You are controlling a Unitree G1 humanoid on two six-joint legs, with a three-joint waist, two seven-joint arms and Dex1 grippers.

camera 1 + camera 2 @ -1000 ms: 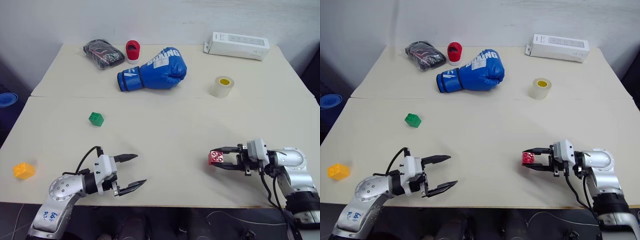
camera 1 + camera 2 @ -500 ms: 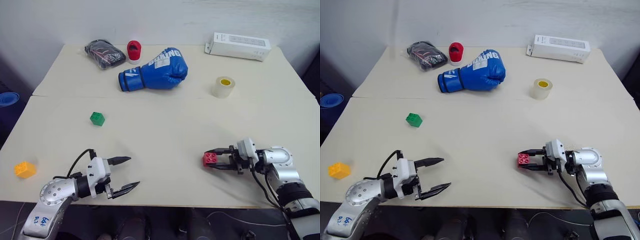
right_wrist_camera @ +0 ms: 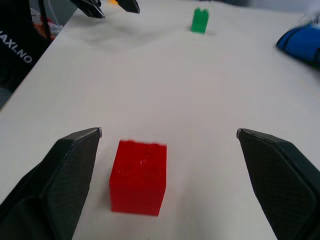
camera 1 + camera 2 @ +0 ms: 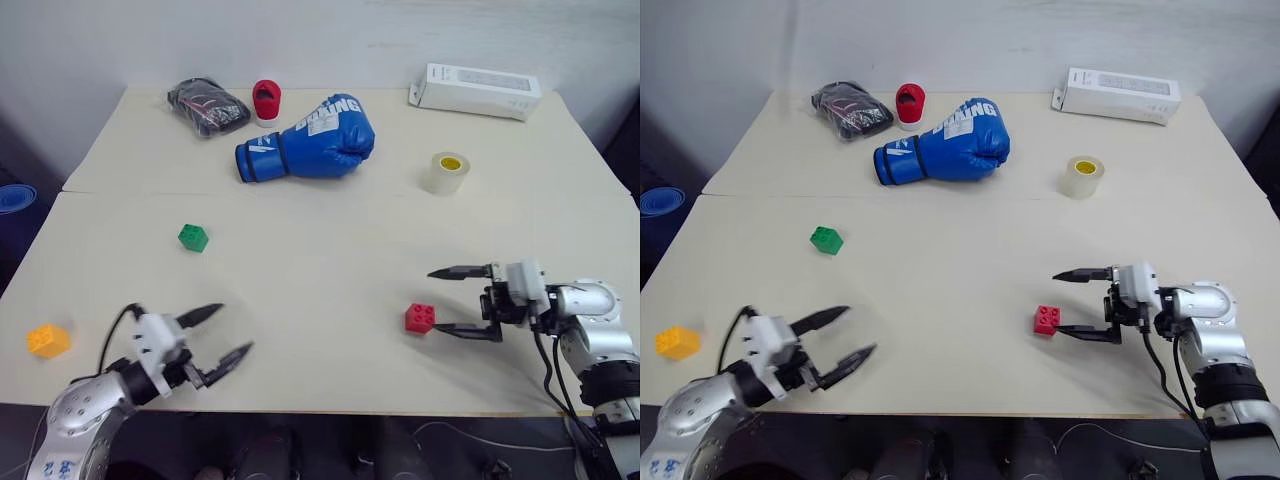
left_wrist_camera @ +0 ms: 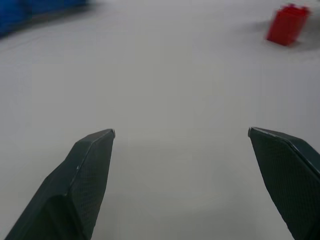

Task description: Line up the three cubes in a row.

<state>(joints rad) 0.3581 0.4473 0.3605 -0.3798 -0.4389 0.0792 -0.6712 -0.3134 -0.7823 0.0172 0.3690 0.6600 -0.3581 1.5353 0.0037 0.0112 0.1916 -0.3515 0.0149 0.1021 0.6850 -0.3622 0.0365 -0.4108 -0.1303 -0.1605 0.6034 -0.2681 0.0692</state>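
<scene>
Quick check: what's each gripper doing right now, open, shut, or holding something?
Left gripper: open, holding nothing.
Right gripper: open, holding nothing; the red cube sits on the table just off its fingertips.

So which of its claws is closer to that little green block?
The left. The left gripper hangs open near the table's front edge, in front of the green cube. The right gripper stands open by the red cube, far across the table.

A blue boxing glove (image 4: 308,138), black pouch (image 4: 207,106), red-topped cylinder (image 4: 266,102), tape roll (image 4: 445,172) and white box (image 4: 474,91) lie on the table (image 4: 320,250)
</scene>
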